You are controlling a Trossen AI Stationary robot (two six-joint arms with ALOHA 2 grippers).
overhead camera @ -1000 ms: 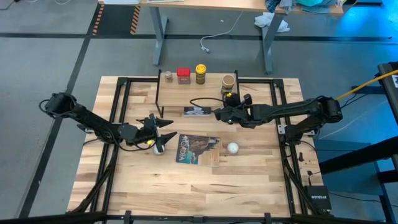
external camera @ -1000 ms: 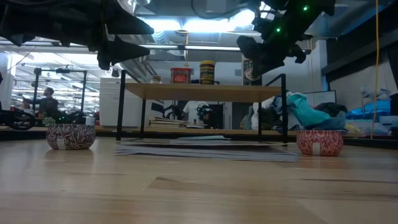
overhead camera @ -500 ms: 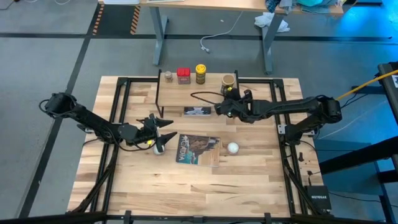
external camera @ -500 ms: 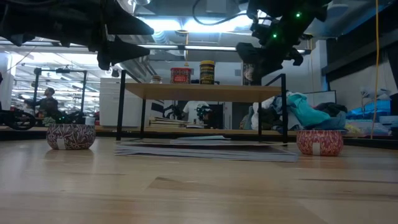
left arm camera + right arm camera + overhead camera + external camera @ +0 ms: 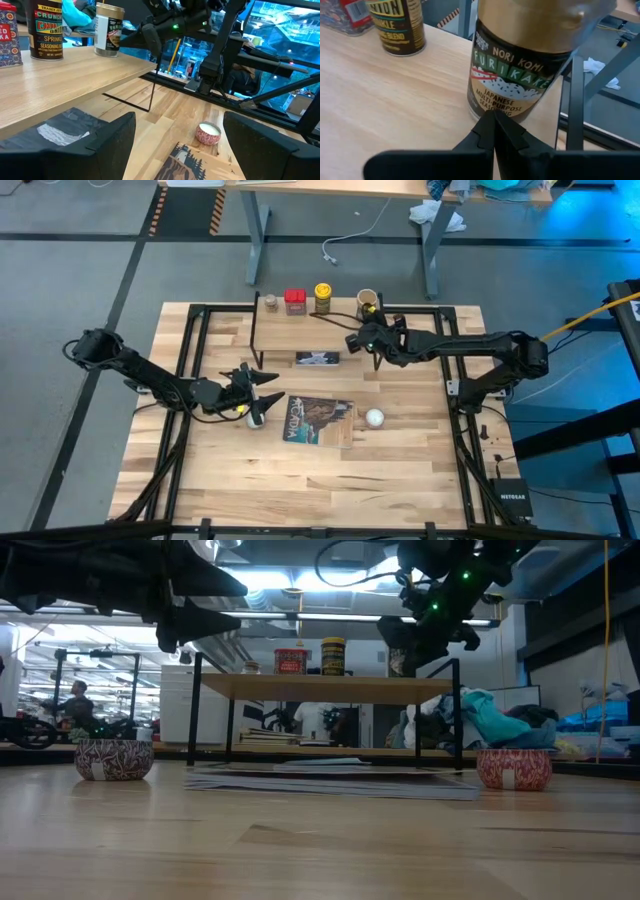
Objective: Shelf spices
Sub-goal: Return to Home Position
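All the spice containers stand on their bases on the shelf (image 5: 300,330): a tiny brownish jar (image 5: 271,302), a red tin (image 5: 294,301), a yellow-lidded dark jar (image 5: 322,297) and a wider tan jar (image 5: 367,301). My right gripper (image 5: 494,117) is shut, over the shelf's right end, on the near side of the tan jar (image 5: 520,75). My left gripper (image 5: 177,145) is wide open, hovering above the left patterned bowl (image 5: 255,418) on the table's left part. In the low view the right gripper (image 5: 420,630) partly hides the tan jar. My right gripper touches the tan jar with its shut fingertips (image 5: 487,122). They meet the jar's side wall just above its base (image 5: 492,107). The fingers come from the table's near side, slanting slightly down. The jar stands upright on the shelf board (image 5: 395,100).
A flat dark picture book (image 5: 320,420) lies on the table near the middle. The second patterned bowl (image 5: 374,418) sits to its right. A small dark card (image 5: 317,358) lies at the shelf's near edge. Black frame rails run along the table's sides.
My right gripper has moved toward the table's far edge, from beside the card to over the shelf's right end, up to the tan jar. The tan jar has slid a little toward the shelf's far edge.
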